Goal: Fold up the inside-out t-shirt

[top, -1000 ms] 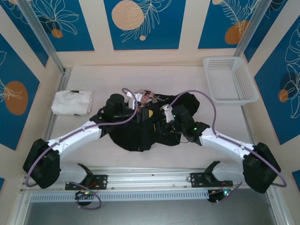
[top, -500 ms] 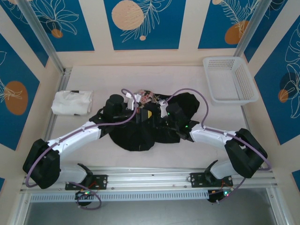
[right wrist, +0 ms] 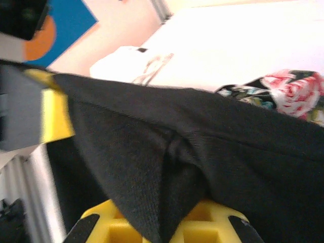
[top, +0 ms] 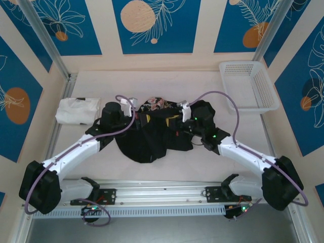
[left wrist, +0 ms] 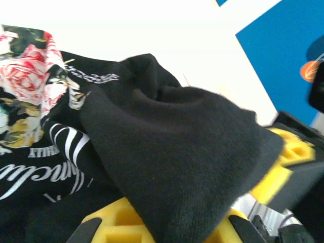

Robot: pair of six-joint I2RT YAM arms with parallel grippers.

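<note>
The inside-out t-shirt (top: 152,136) is a black heap at the middle of the table, its floral print (top: 154,104) showing at the far edge. My left gripper (top: 140,116) is shut on a black fold at its left side; in the left wrist view the cloth (left wrist: 177,152) runs down between the yellow fingers (left wrist: 109,223) of that gripper (left wrist: 172,225). My right gripper (top: 177,116) is shut on a fold at the shirt's right side. In the right wrist view the black cloth (right wrist: 162,167) is pinched in that gripper (right wrist: 167,225), with the print (right wrist: 291,91) beyond.
A white folded garment (top: 77,110) lies at the left of the table, close to the left arm. A white plastic basket (top: 248,86) stands at the back right. The metal rail (top: 162,195) runs along the near edge.
The right gripper has shut on the shirt. The left gripper has moved a little to the left and the right one has risen, pulling the black cloth out between them.
</note>
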